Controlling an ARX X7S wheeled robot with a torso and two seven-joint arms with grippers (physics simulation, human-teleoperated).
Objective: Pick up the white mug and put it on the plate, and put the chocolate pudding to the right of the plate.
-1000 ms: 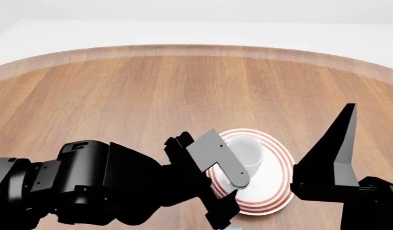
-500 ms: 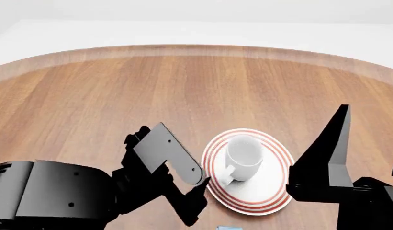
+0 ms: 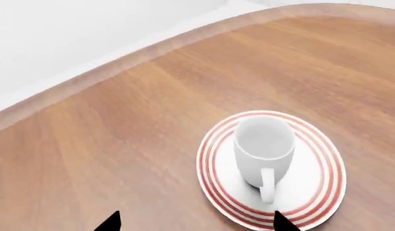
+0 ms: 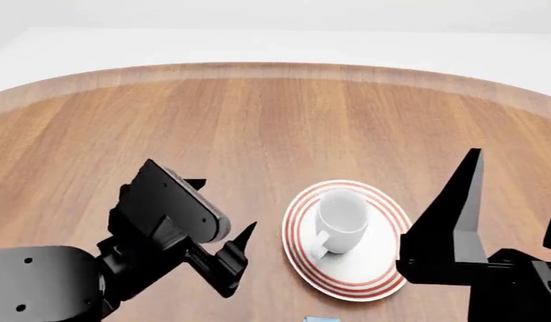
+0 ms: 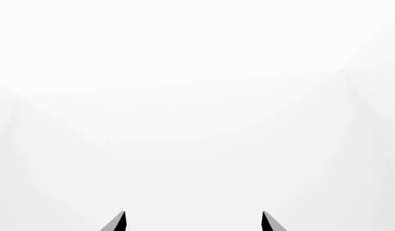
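White mug (image 4: 341,220) is what we see at the centre of the plate (image 4: 385,271), standing upright with its open mouth facing up. It is plain glossy white ceramic, a smooth cylinder with one loop handle; in the head view the handle points toward the robot and slightly to its left. From the left wrist view, the mug (image 3: 264,149) shows a pale grey interior and the plate (image 3: 328,168) shows thin concentric red rings around a flat round white face, clearly wider than the mug.

We see both resting on a rectangular wooden table (image 4: 257,127) with warm brown grain and a lighter edge band.

Our left gripper (image 4: 223,205) is empty and spread apart, hovering just beside the plate on its left, touching nothing. Our right gripper (image 5: 192,222) is also parted and empty; its wrist camera shows only two dark fingertips against blank white.

A sliver of light blue, possibly the chocolate pudding (image 4: 319,318), peeks in at the head view's bottom edge; we cannot tell its orientation
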